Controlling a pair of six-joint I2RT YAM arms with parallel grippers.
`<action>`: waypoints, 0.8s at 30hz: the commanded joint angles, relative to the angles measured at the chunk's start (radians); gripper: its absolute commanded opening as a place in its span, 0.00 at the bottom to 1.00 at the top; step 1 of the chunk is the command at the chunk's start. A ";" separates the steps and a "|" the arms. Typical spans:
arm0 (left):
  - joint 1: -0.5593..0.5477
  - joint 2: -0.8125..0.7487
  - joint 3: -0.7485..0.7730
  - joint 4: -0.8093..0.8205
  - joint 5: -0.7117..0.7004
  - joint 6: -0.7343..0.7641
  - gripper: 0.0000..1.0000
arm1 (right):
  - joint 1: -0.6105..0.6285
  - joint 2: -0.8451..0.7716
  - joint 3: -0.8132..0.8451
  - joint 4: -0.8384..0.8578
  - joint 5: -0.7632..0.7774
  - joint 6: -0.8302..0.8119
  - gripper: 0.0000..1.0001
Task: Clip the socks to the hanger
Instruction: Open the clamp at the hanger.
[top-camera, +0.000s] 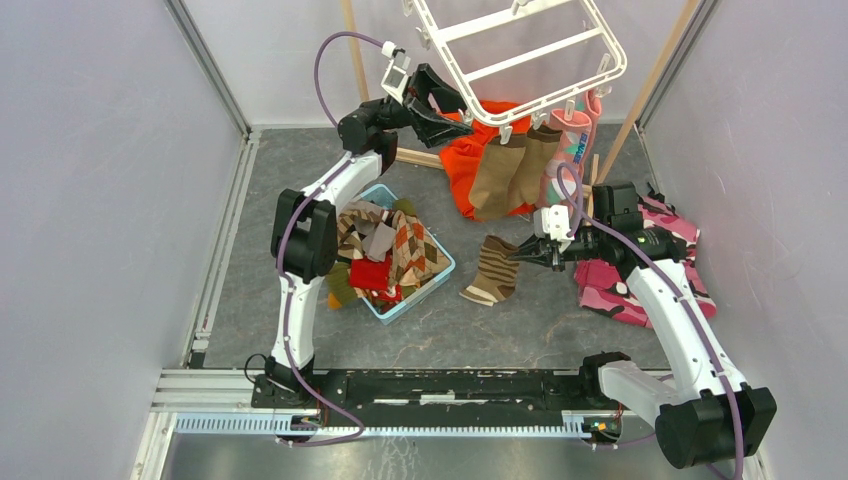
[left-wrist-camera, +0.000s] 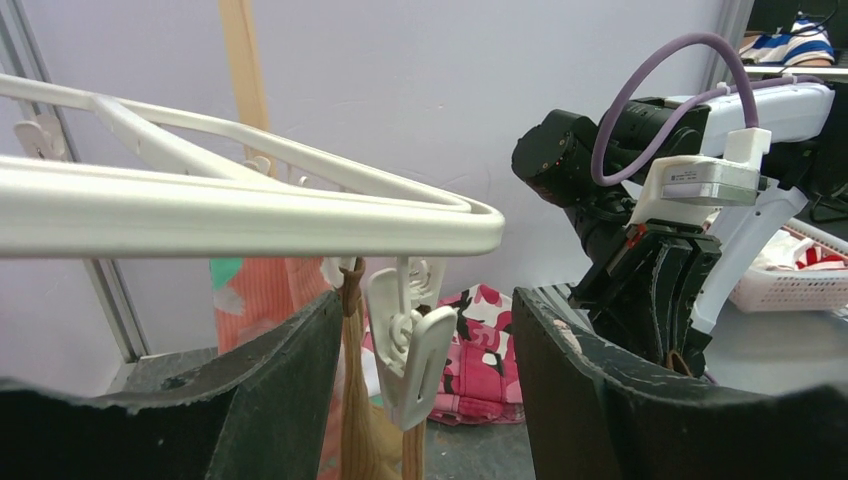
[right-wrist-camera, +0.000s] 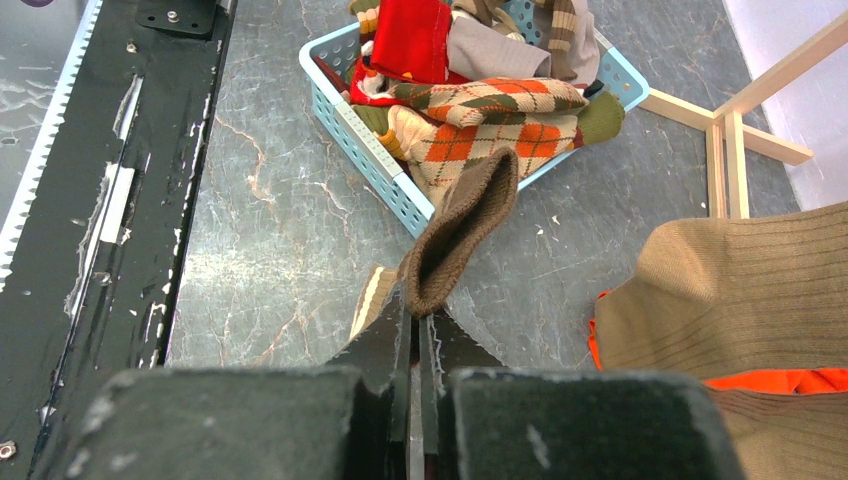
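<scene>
The white hanger (top-camera: 520, 50) hangs tilted at the top. Two brown socks (top-camera: 510, 170) and a pink sock (top-camera: 572, 145) hang from clips on its near edge. My left gripper (top-camera: 455, 115) is open beside the hanger's near-left corner. In the left wrist view its fingers (left-wrist-camera: 280, 380) stand either side of an empty white clip (left-wrist-camera: 410, 350), apart from it, under the frame (left-wrist-camera: 250, 215). My right gripper (top-camera: 520, 253) is shut on the brown cuff (right-wrist-camera: 460, 230) of a brown-and-tan striped sock (top-camera: 492, 270), which hangs above the table.
A blue basket (top-camera: 440, 275) heaped with argyle, red and grey socks sits at centre left. An orange garment (top-camera: 465, 160) lies behind the hung socks. Pink camouflage cloth (top-camera: 640, 280) lies under my right arm. The wooden stand's foot (right-wrist-camera: 730, 140) is on the table.
</scene>
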 joint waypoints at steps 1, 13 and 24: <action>-0.008 -0.021 0.055 0.241 -0.013 -0.059 0.68 | -0.002 -0.015 0.026 -0.005 -0.022 -0.016 0.00; -0.017 -0.012 0.079 0.241 0.000 -0.079 0.57 | -0.002 -0.018 0.026 -0.007 -0.023 -0.017 0.00; -0.018 -0.009 0.088 0.241 0.000 -0.102 0.18 | -0.002 -0.020 0.026 -0.006 -0.024 -0.019 0.00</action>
